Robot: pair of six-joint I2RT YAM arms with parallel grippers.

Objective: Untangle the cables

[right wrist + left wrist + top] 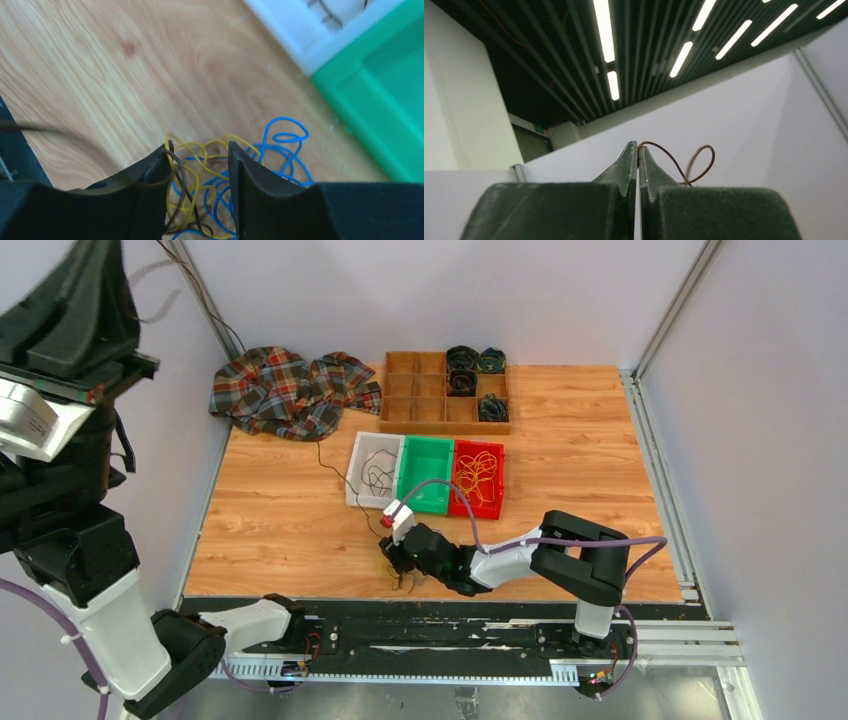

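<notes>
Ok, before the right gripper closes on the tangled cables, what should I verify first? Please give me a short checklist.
1. Right gripper open, jaws standing either side of the tangled clump of thin yellow, blue and brown cables: ok.
2. Only one strand between the jaws: not ok, several colours lie there together.
3. Left gripper shut on the thin brown wire, held up high: ok.
4. That wire runs down to the clump: cannot tell.
5. Green plastic tray apart from the clump: ok.
</notes>
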